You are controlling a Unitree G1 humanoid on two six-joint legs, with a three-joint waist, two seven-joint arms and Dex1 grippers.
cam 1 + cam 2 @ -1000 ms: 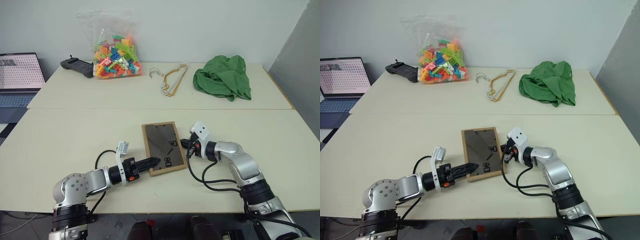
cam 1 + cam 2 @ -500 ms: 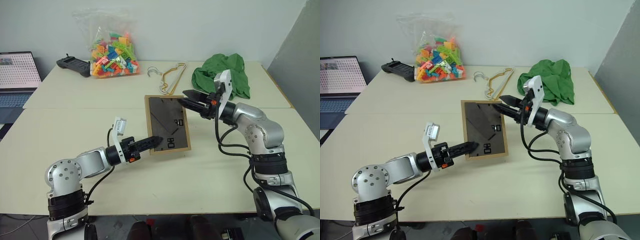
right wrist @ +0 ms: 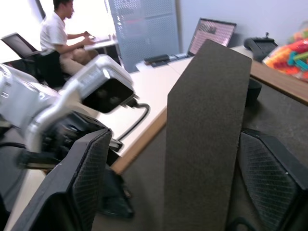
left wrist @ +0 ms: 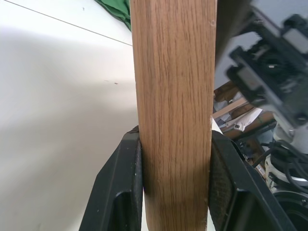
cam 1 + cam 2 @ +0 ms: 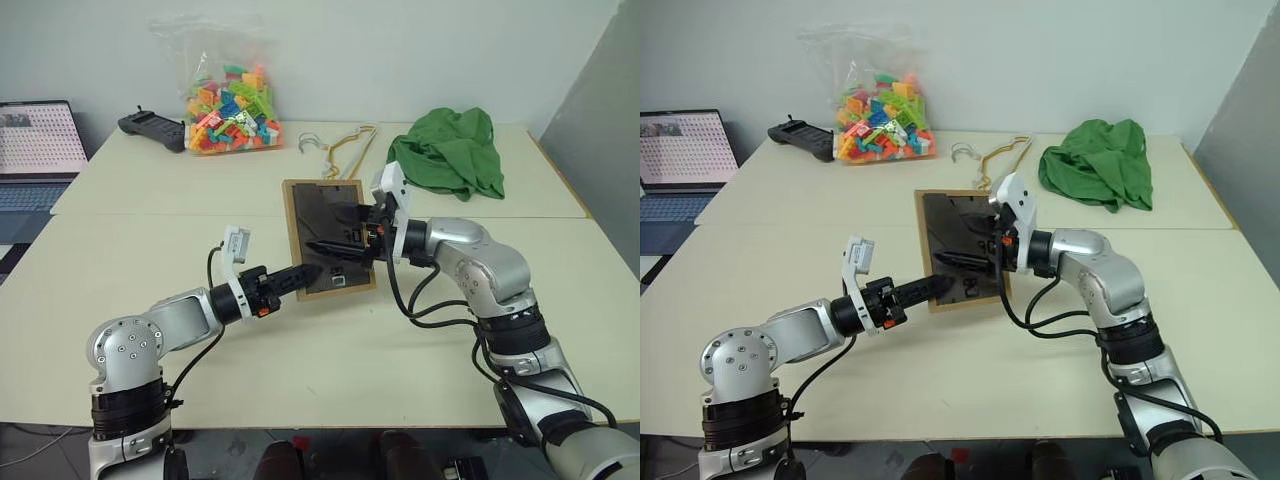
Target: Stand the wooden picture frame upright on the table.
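The wooden picture frame [image 5: 325, 236] is being held raised over the worktop [image 5: 330, 360], back panel facing the robot; its left edge is being clamped by the left hand [image 5: 302, 273]. The right hand [image 5: 958, 263] is being kept wide open around the fold-out stand [image 3: 204, 139] — nothing is being gripped by it. If the stand is being missed or pulled unevenly, the frame is likely to twist in the single grip and fall flat; the green cloth [image 5: 447, 153], hangers [image 5: 342, 155] and bag of bricks [image 5: 226, 100] are lying well apart, blocking nothing.
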